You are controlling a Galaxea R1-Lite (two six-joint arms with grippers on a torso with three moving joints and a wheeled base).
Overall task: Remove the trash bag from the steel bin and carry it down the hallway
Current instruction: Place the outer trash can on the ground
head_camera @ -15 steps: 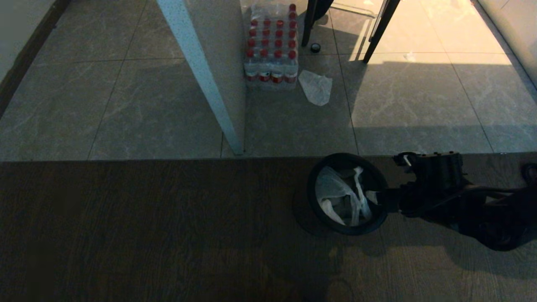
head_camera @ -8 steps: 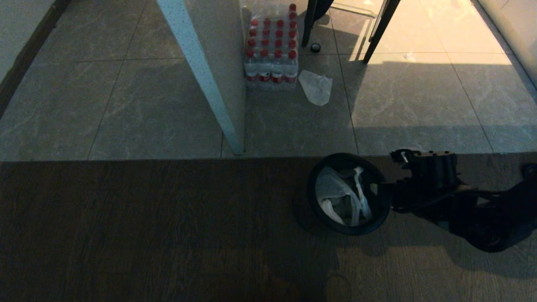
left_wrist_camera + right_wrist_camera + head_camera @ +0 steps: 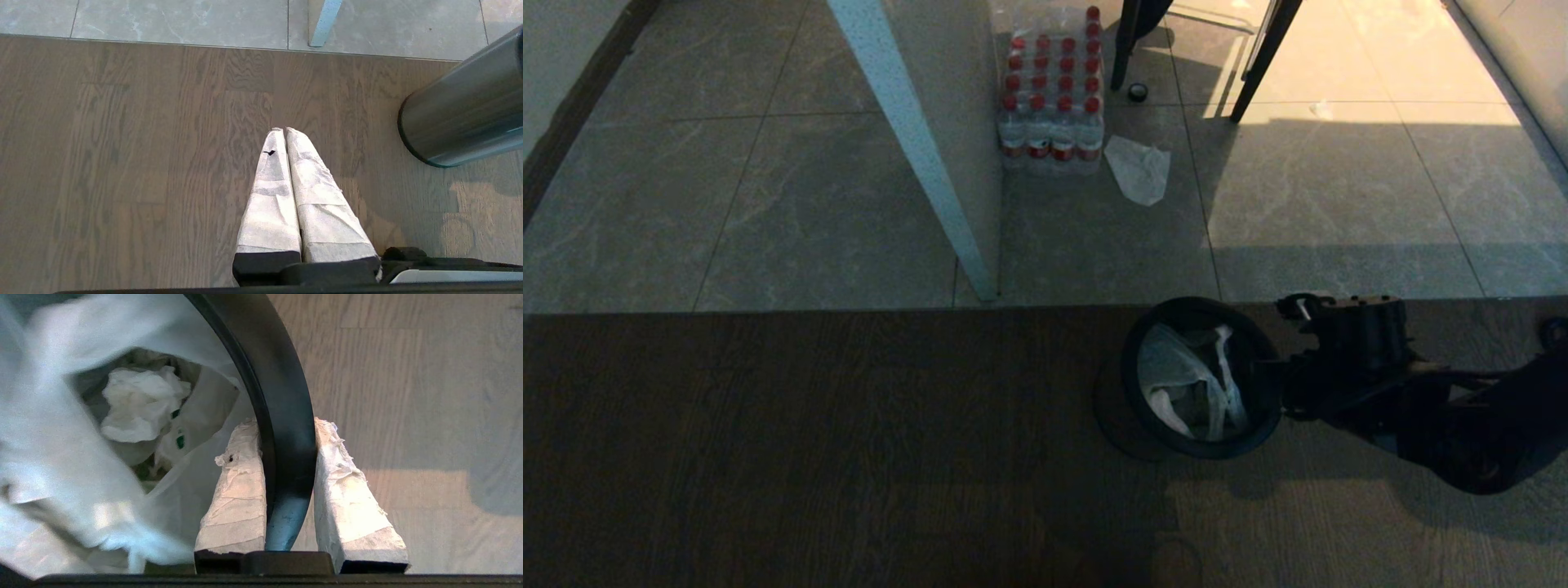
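Right pincer (image 3: 286, 457) clamped astride steel bin (image 3: 1262, 408) rim, trash bag (image 3: 1184, 380) inside, bottle pack (image 3: 1052, 98) beyond.

Your head camera looks steeply down at the dark steel cylindrical bin (image 3: 1201, 377); both wrist cameras share it, right closest.

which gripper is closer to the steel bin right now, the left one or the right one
Right. The right gripper straddles the steel bin at its rim, one finger inside against the trash bag, one outside. The left gripper hangs shut over bare wood floor, apart from the bin.
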